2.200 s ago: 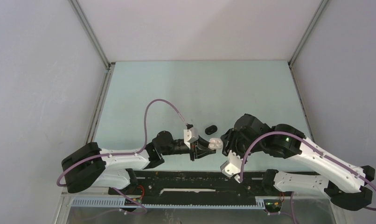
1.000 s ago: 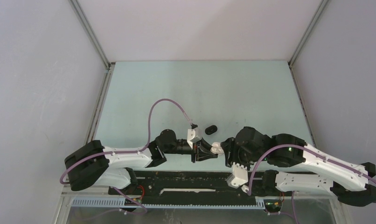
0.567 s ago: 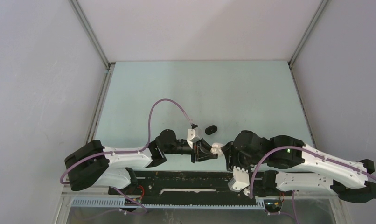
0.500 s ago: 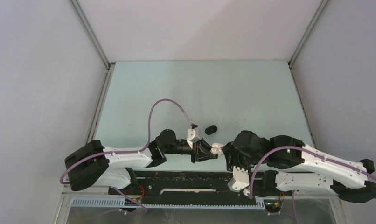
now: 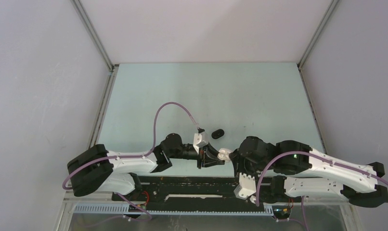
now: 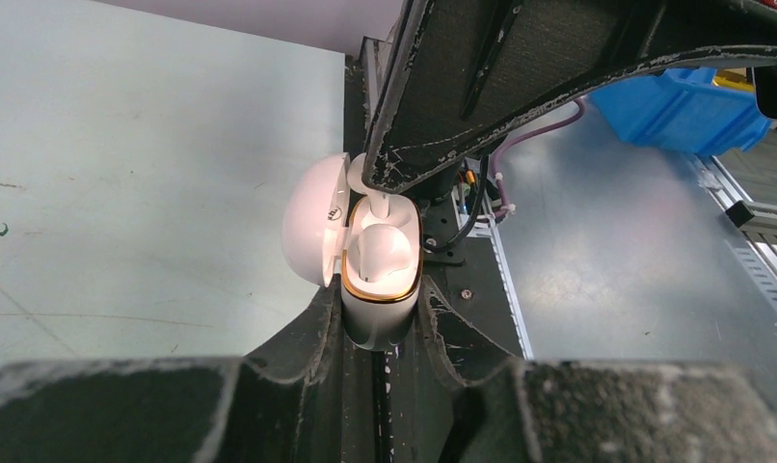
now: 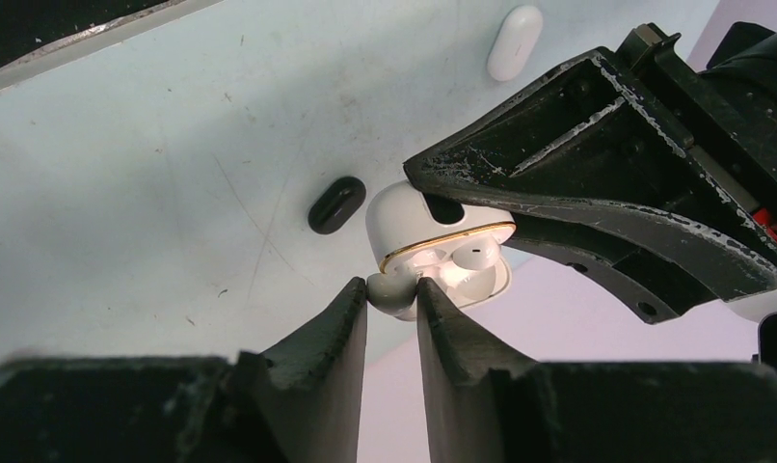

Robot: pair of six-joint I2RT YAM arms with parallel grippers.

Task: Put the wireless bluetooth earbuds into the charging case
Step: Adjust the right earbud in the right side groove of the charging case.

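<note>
One table (image 5: 206, 91): pale green top filling the middle of the overhead view, with grey panels on three sides.
Left arm (image 5: 129, 163): white links and black joints at the lower left of the overhead view, reaching toward lower centre; a purple cable (image 5: 168, 108) loops above it.
Right arm (image 5: 327, 166): same build at the lower right of the overhead view, reaching leftward to meet the other arm.
Left gripper (image 6: 380, 311): black fingers clamped on the body of the charging case (image 7: 411, 224), one on each side.
Right gripper (image 7: 391, 301): jaws drawn narrow, pinching the held earbud (image 7: 389, 287) between the two fingertips.
Charging case: white, pebble-shaped, with a gold rim round its opening; sits between the two grippers at the centre of both wrist views.
Lid (image 6: 310, 224): hinged open, standing left of the body in the left wrist view.
Black oval piece (image 5: 217, 133): lies on the table just above the meeting grippers in the overhead view, apart from the case.
White oval piece (image 7: 513, 41): lies on the table at the top of the right wrist view.
Seated earbud (image 6: 380, 253): white, resting inside the gold rim.
Held earbud: white and rounded, at the edge of the opening; whether it sits in its socket cannot be told.
</note>
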